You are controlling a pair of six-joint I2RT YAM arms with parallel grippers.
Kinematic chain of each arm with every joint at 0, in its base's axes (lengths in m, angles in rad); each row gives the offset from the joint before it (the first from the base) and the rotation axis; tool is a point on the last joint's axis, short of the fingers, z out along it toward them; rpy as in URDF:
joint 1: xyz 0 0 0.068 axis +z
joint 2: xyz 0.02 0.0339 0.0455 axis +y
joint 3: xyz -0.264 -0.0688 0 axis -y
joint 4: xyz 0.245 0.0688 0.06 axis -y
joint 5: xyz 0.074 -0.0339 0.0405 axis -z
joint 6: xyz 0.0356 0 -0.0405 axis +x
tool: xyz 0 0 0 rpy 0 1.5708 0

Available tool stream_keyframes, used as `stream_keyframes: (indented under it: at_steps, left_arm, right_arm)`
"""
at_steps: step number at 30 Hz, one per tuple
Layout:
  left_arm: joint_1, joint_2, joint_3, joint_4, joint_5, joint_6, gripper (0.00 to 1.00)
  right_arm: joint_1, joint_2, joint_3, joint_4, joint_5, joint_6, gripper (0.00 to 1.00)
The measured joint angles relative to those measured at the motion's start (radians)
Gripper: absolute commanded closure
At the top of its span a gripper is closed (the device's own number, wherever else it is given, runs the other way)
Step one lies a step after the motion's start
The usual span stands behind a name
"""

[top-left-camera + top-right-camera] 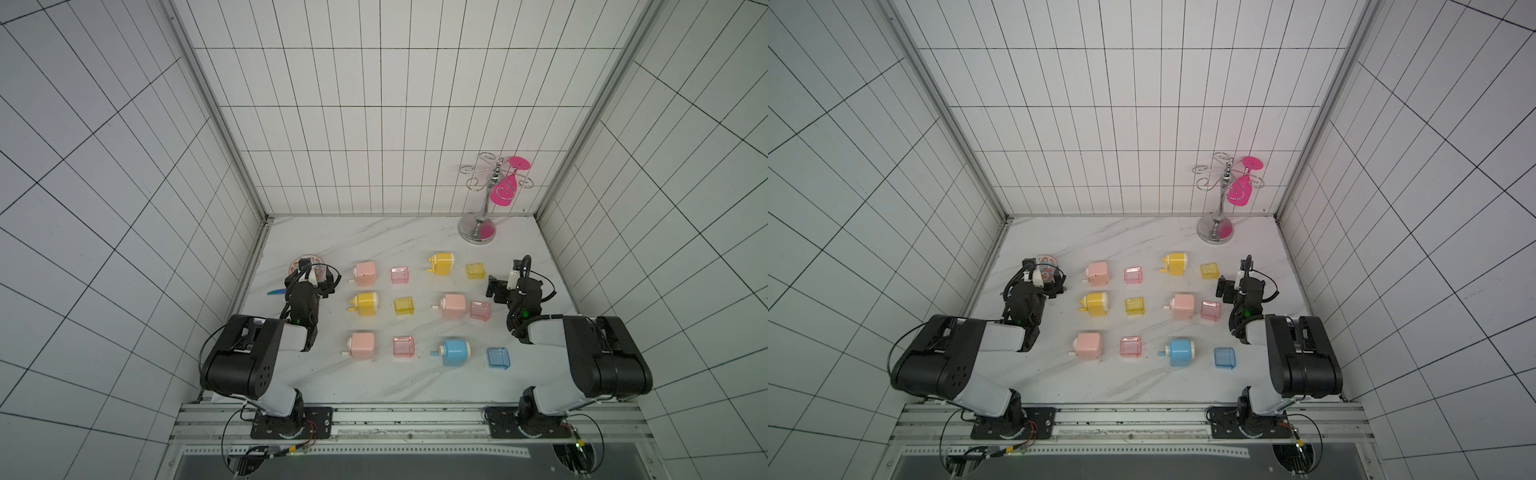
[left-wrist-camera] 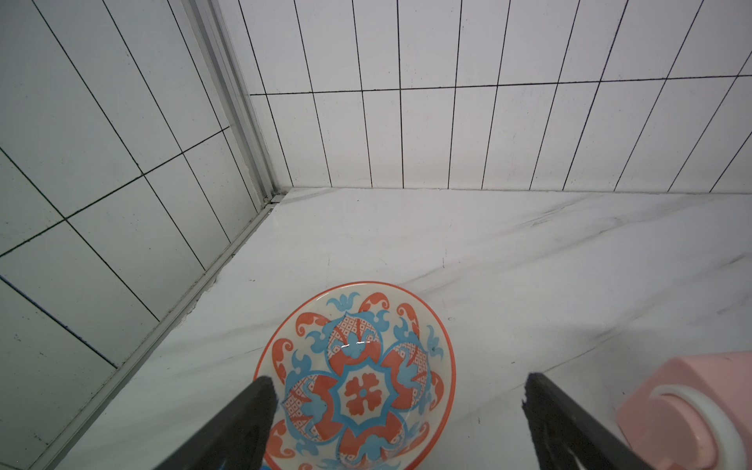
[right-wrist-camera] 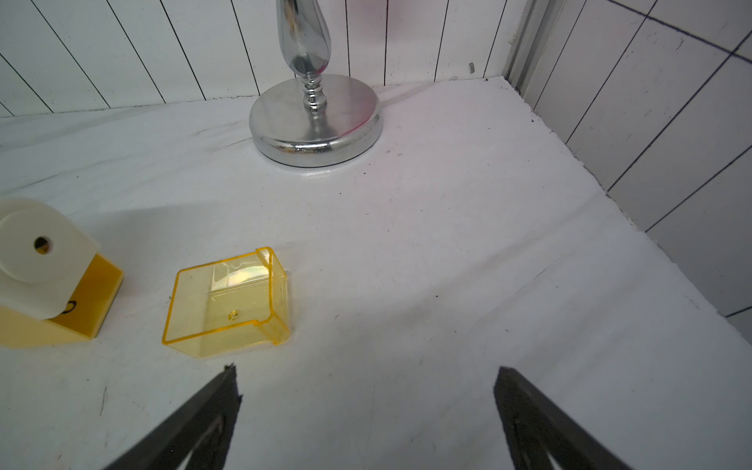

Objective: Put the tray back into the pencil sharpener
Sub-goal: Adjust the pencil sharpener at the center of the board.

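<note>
View: left wrist
Tool: left gripper point(image 2: 399, 378) spread wide, holding nothing
Under it: patterned bowl point(image 2: 358, 325) on the marble table point(image 2: 488, 252), seen between the two fingers point(image 2: 240, 427)
Neighbour: pink sharpener point(image 2: 691, 407) just outside one finger, not touching it
View: right wrist
Tool: right gripper point(image 3: 367, 368) wide apart and empty, above bare table
Task item: yellow tray point(image 3: 228, 301) lies open side up on the table, near one finger yet clear of it
Its body: yellow sharpener point(image 3: 53, 285) beside the yellow tray, a gap between them
Backdrop: metal stand point(image 3: 317, 122) upright by the back wall
View: both top views
Layout: six sharpeners in three rows at mid frame, each with a loose tray of its colour just to its right, none slid in
Lower right of the group: blue sharpener point(image 1: 455, 352), then blue tray point(image 1: 498, 357)
Upper right of the group: the yellow tray, just left of the right gripper
Left of the group: the left gripper over the patterned bowl
Upper right of frame: pink glass point(image 1: 505, 187) hanging upside down on the metal stand
</note>
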Motion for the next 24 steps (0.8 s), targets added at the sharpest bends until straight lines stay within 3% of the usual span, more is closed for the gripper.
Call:
stream_keyframes:
  at_steps: [6, 12, 18, 20, 24]
  left_arm:
    - [0.006, 0.0, 0.001, 0.0, 0.014, -0.002, 0.16]
    - [0.006, -0.027, 0.002, -0.026, -0.004, -0.006, 0.21]
    - [-0.005, -0.312, 0.111, -0.32, -0.072, -0.061, 0.26]
    - [-0.02, -0.402, 0.195, -0.436, -0.093, -0.095, 0.26]
    - [-0.087, -0.494, 0.425, -0.744, -0.089, -0.161, 0.27]
  right_arm:
    - [0.0, 0.0, 0.0, -0.003, -0.006, 0.0, 0.01]
    - [0.0, -0.048, 0.009, -0.093, 0.018, 0.008, 0.04]
    - [0.014, -0.327, 0.144, -0.427, 0.06, 0.086, 0.13]
    - [0.033, -0.414, 0.203, -0.551, 0.083, 0.127, 0.19]
    - [0.069, -0.486, 0.377, -0.858, 0.105, 0.242, 0.2]
